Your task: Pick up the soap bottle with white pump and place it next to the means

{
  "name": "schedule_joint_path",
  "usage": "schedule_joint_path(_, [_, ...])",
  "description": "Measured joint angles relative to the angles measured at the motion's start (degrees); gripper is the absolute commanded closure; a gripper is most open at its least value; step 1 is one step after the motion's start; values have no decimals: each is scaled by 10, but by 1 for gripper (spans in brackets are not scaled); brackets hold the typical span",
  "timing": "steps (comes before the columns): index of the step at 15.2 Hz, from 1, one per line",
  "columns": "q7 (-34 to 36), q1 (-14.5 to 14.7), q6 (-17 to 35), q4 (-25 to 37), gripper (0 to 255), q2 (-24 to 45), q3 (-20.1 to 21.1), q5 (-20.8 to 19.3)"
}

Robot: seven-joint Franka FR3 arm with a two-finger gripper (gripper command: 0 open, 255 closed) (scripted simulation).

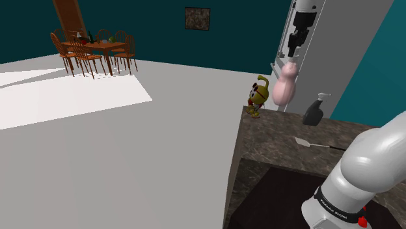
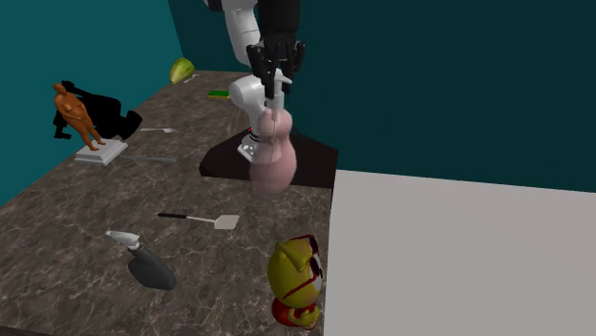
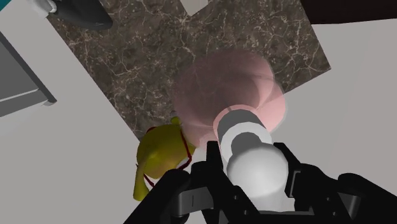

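Above the counter (image 1: 280, 140) edge near the yellow figure (image 1: 259, 96), the gripper (image 2: 278, 84) clamps the pink soap bottle (image 2: 272, 157) at its white pump (image 3: 254, 162), suspending it upright, likely to clear obstacles.

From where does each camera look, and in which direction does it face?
Shoulder view: beside the robot, looking over the dark counter toward the pincer; its white arm shows at lower right.
Second exterior view: across the counter, facing the arm; arm and pincer show.
Wrist view: on the hand, looking down along the pincer.
Shared by all: pink bottle, yellow figure.
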Motion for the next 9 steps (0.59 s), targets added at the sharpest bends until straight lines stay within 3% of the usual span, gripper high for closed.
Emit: schedule_joint_path(9, [-15,3,-72,105,255,34,-2,10])
